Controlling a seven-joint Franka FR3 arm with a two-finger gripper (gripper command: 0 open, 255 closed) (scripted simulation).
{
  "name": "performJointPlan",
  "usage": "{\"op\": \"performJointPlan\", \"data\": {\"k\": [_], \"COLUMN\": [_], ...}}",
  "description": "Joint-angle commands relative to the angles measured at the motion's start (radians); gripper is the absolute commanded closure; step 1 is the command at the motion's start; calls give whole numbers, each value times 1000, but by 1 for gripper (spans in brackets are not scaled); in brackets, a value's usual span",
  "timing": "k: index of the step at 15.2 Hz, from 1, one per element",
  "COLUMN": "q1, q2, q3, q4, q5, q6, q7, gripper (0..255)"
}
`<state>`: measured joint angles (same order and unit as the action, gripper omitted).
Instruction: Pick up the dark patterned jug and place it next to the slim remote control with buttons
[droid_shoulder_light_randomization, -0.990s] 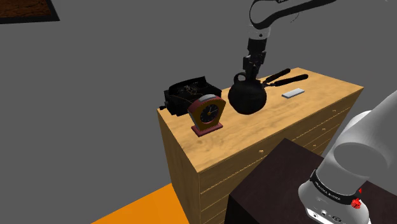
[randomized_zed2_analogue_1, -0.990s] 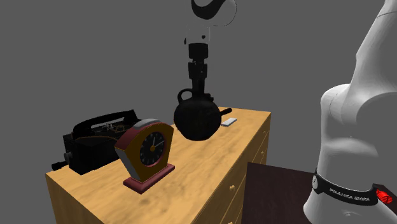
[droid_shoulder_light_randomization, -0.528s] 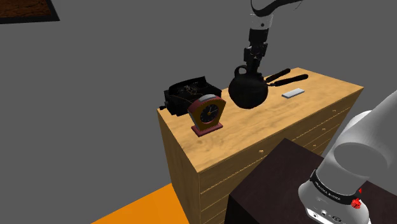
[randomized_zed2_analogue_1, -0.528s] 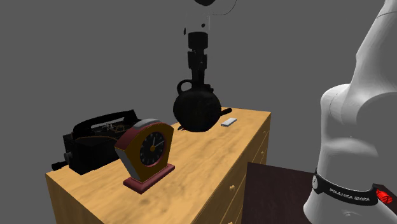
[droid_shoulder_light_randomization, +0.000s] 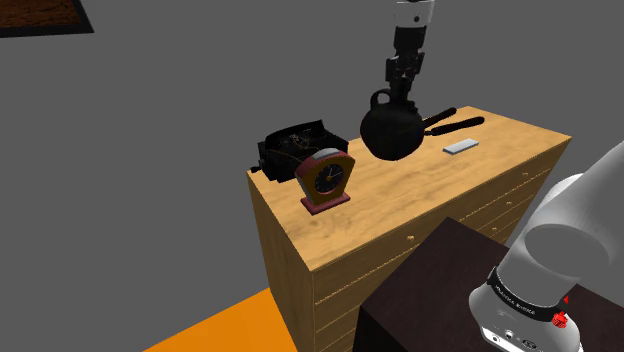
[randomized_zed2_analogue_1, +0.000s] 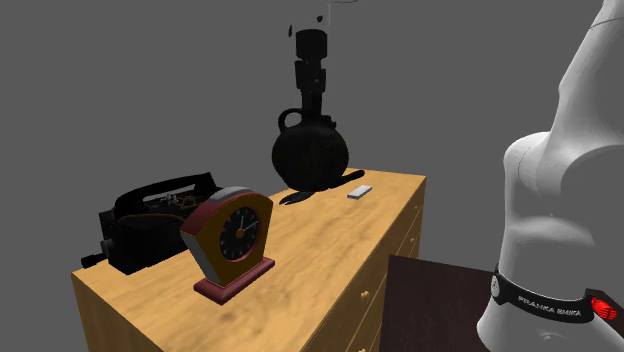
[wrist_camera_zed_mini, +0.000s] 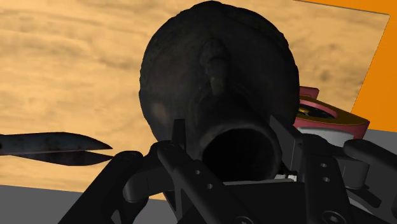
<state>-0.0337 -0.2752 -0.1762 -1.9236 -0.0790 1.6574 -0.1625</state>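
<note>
A round black jug (droid_shoulder_light_randomization: 390, 132) with a small loop handle hangs above the wooden dresser top (droid_shoulder_light_randomization: 400, 210), clear of the surface. My gripper (droid_shoulder_light_randomization: 401, 92) comes straight down and is shut on the jug's neck. From the second exterior view the jug (randomized_zed2_analogue_1: 311, 155) hangs under the gripper (randomized_zed2_analogue_1: 311, 97), above the far end of the dresser. In the wrist view the fingers (wrist_camera_zed_mini: 184, 159) clasp the rim of the jug (wrist_camera_zed_mini: 216, 76) on both sides of its mouth. The slim grey remote (droid_shoulder_light_randomization: 461, 147) lies flat on the dresser, to the shoulder view's right of the jug; it is also seen as a small grey bar (randomized_zed2_analogue_1: 359, 192).
A red-framed clock (droid_shoulder_light_randomization: 325, 180) stands near the dresser's front corner, with a black open box (droid_shoulder_light_randomization: 290, 147) behind it. Long black scissors (droid_shoulder_light_randomization: 450, 120) lie beyond the remote. The dark stand (droid_shoulder_light_randomization: 430, 290) sits in front of the dresser, and orange floor (droid_shoulder_light_randomization: 230, 325) shows below.
The gripper has risen with the jug, lifting it higher off the dresser and a little toward the remote's end. Everything else stayed put.
</note>
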Motion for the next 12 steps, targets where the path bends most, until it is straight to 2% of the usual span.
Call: {"op": "performJointPlan", "data": {"k": [1, 12], "q1": [0, 3], "q2": [6, 49], "q3": [0, 0], "q4": [37, 233], "q5": [1, 9], "q6": [-27, -179], "q7": [-2, -13], "gripper": [255, 255]}}
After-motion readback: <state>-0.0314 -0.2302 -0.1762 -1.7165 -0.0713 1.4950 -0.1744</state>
